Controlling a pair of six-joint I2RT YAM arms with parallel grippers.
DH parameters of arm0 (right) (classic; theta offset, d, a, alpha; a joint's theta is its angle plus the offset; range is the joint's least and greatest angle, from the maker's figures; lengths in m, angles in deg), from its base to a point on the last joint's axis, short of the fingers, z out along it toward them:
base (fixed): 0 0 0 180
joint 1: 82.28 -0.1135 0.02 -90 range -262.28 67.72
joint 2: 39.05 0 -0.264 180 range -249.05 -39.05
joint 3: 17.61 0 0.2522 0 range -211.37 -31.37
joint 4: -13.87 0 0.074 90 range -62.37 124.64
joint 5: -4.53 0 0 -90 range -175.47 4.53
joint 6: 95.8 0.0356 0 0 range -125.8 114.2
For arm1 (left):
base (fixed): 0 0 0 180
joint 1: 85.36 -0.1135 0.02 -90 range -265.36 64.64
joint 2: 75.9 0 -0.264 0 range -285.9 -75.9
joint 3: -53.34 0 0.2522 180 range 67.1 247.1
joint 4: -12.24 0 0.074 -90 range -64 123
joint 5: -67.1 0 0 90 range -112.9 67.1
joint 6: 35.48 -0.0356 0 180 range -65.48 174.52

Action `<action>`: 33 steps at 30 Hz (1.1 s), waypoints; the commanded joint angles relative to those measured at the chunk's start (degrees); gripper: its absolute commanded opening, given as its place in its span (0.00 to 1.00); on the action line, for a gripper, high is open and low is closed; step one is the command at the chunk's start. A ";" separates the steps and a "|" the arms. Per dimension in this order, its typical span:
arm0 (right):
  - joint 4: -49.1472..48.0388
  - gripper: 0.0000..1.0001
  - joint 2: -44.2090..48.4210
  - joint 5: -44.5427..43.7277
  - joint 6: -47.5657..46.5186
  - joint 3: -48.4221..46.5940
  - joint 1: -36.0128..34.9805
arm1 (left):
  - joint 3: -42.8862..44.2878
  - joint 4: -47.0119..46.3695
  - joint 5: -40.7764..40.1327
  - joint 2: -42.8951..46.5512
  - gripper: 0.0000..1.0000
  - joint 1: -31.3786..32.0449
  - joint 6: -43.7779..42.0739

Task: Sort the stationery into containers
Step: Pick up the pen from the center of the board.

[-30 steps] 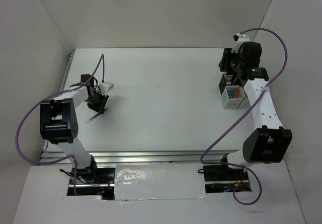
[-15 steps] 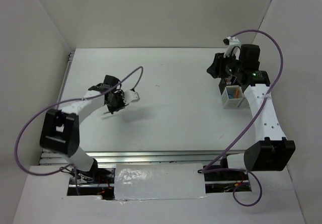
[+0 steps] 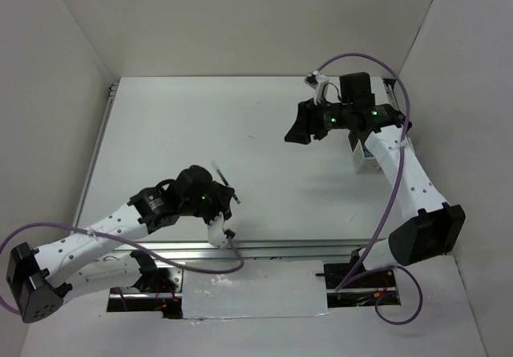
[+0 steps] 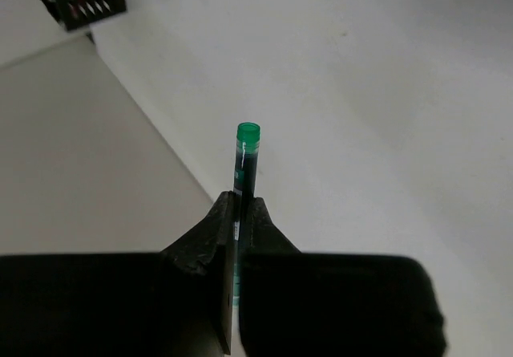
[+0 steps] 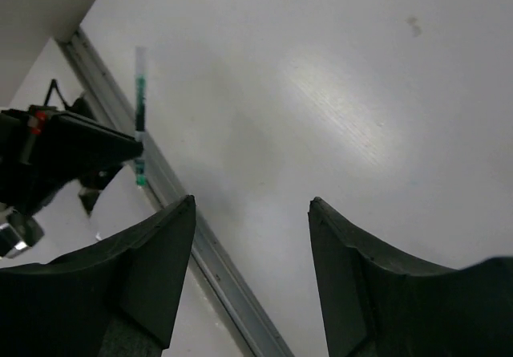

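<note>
- L gripper (image 4: 238,204), nearest the bases: jaws pinched almost fully together on a thin dark pen w/ green end (image 4: 247,164). Grip sits low on the barrel, so most of the pen sticks out past the tips.
- Change: a sec ago this arm was out at the table's left side, fingers closing round the pen. It has since swung in toward the middle, close to the near edge of the table (image 3: 240,108). In the top view the pen rides slanted in the jaws, prob. off the surface.
- Meaning: pick looks done. Pen is in transit, not yet sorted.
- R gripper (image 5: 251,204), mid-table: jaws wide apart w/ nothing between them. It has left its spot over the bins and swung left toward centre, opening wider on the way. Its wrist cam looks across at the L gripper and the pen.
- Judgement: R arm is either clearing the bins or lining up for a hand-off. Can't tell which.
- Containers (image 3: 361,161), far right: mostly hidden behind the R forearm, w/ only a white corner showing. Well apart from the pen, so a long carry or a pass is left.
</note>
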 commanded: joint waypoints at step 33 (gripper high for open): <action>-5.63 0.73 -12.61 12.84 16.51 -6.71 -23.39 | -6.93 -17.48 -6.52 8.26 0.00 18.85 -16.96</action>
